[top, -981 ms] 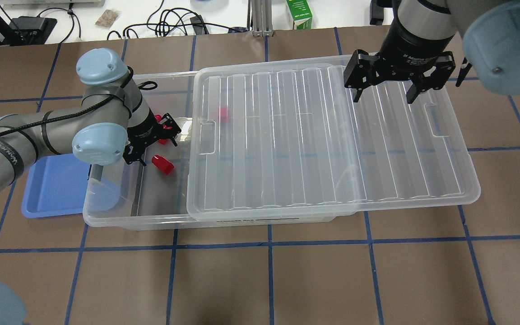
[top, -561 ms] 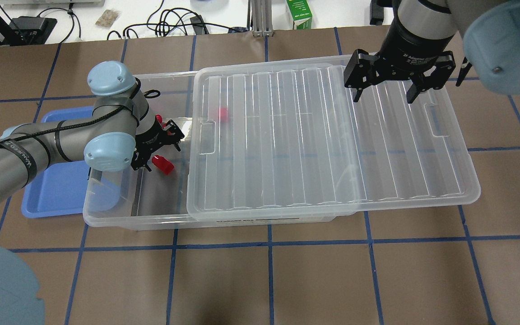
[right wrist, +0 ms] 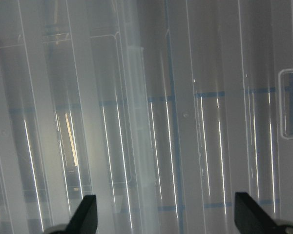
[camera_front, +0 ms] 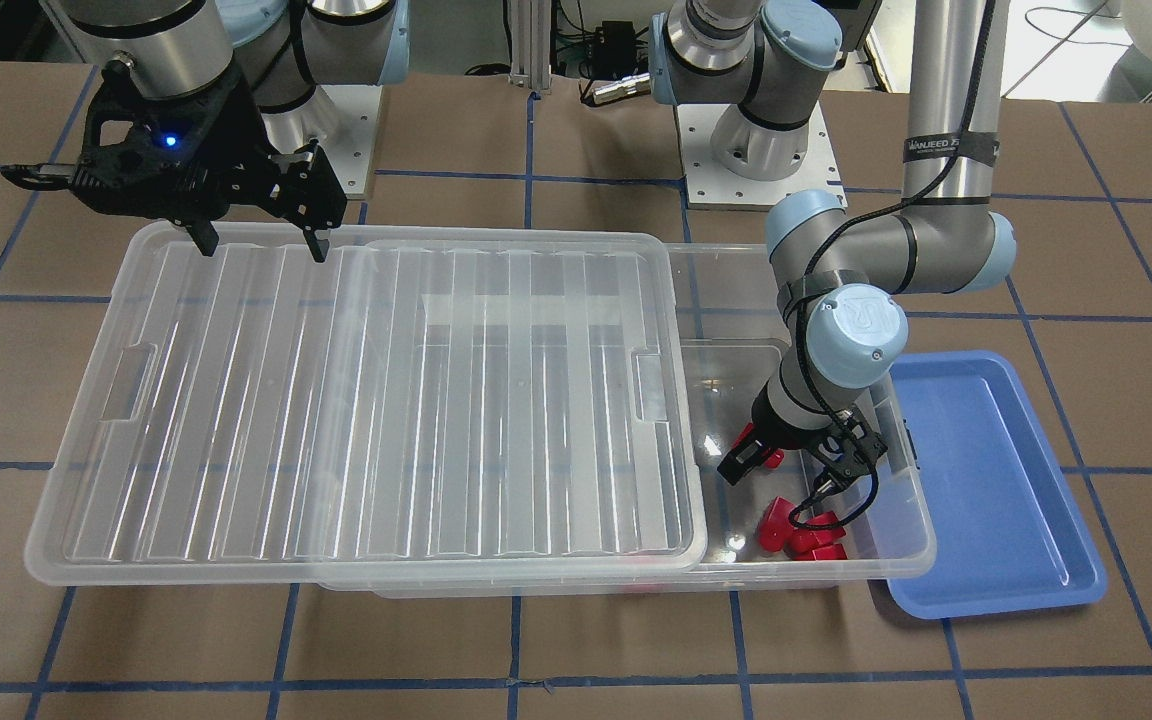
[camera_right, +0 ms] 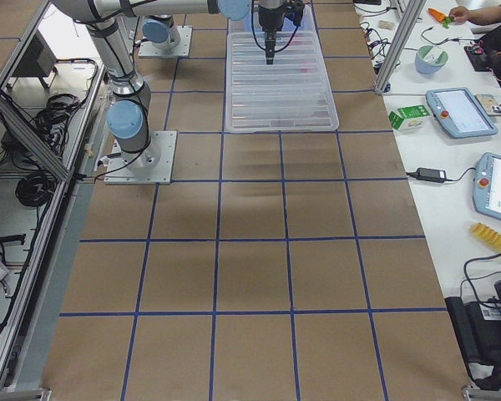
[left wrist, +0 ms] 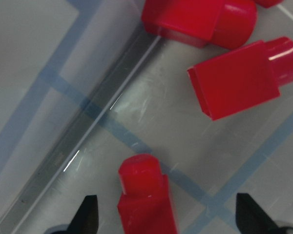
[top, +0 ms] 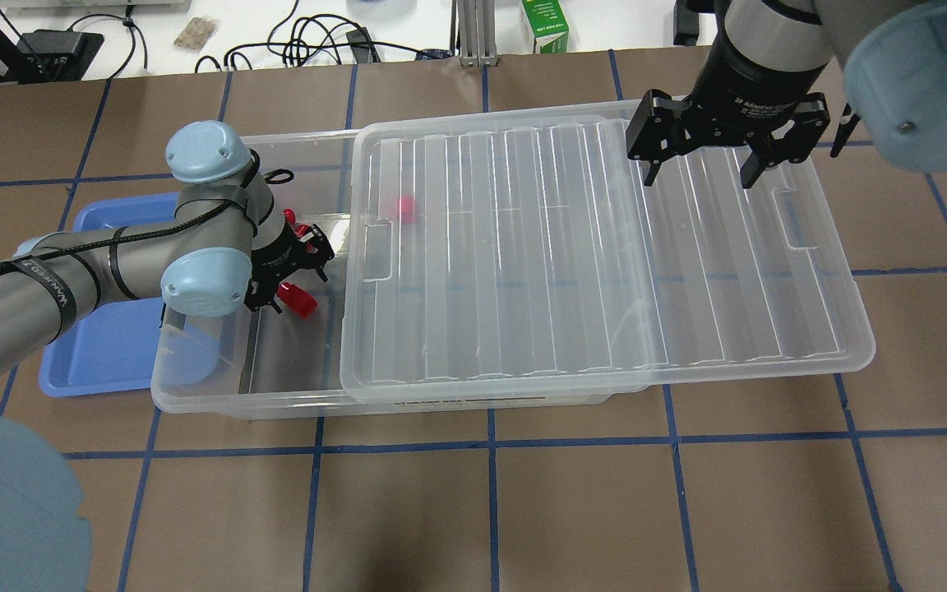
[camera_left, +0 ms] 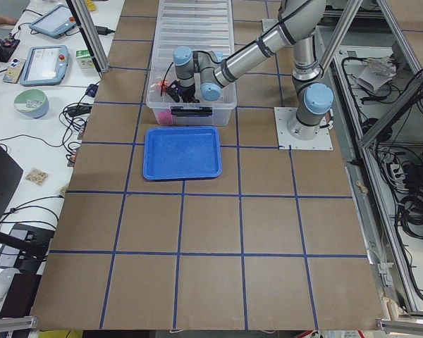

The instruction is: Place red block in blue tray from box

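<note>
My left gripper (top: 301,278) is open and low inside the uncovered end of the box (top: 235,401). In the left wrist view a red block (left wrist: 145,201) lies on the box floor between its fingertips (left wrist: 88,214), untouched by either. The same block shows in the overhead view (top: 301,302) and the front view (camera_front: 771,458). More red blocks (camera_front: 801,532) lie just beyond it, and one sits under the lid (top: 408,207). The blue tray (top: 103,345) lies beside the box, partly under my left arm. My right gripper (top: 699,174) is open above the lid's far end.
The ribbed clear lid (top: 588,247) is slid sideways and covers most of the box, overhanging it on my right. The box wall (camera_front: 911,470) stands between the blocks and the tray (camera_front: 996,500). Cables and a green carton (top: 545,29) lie beyond the table's far edge.
My left arm has moved lower in the box and its gripper has closed in on the nearest red block. More of the blue tray shows. The right arm has not moved.
</note>
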### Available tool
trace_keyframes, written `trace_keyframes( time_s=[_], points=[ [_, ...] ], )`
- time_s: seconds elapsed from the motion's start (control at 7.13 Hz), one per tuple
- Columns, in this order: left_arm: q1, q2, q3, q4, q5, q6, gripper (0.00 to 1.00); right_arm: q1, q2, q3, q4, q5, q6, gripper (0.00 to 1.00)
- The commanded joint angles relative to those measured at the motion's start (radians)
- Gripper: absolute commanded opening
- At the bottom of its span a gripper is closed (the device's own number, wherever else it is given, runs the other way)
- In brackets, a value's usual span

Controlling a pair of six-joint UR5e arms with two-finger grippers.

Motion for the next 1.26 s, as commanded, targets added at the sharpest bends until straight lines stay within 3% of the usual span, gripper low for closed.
trace_keyframes(
  time_s=[0.0,0.28,0.56,0.84,1.12],
  points=[
    [-0.002,0.002,-0.001,-0.006,-0.005,0.004,0.14,0.0,0.0,0.0,0.0,0.0,-0.001,1.0],
    [0.001,0.026,0.012,-0.027,-0.003,0.091,0.0,0.0,0.0,0.0,0.0,0.0,-0.001,1.0],
    [-0.005,0.077,0.09,-0.128,-0.012,0.213,0.0,0.0,0.0,0.0,0.0,0.001,-0.001,1.0],
    [-0.005,0.146,0.255,-0.366,-0.011,0.27,0.0,0.0,0.0,0.0,0.0,0.0,-0.001,1.0],
    [0.027,0.177,0.428,-0.629,0.003,0.502,0.0,0.0,0.0,0.0,0.0,0.002,-0.001,1.0]
  ],
)
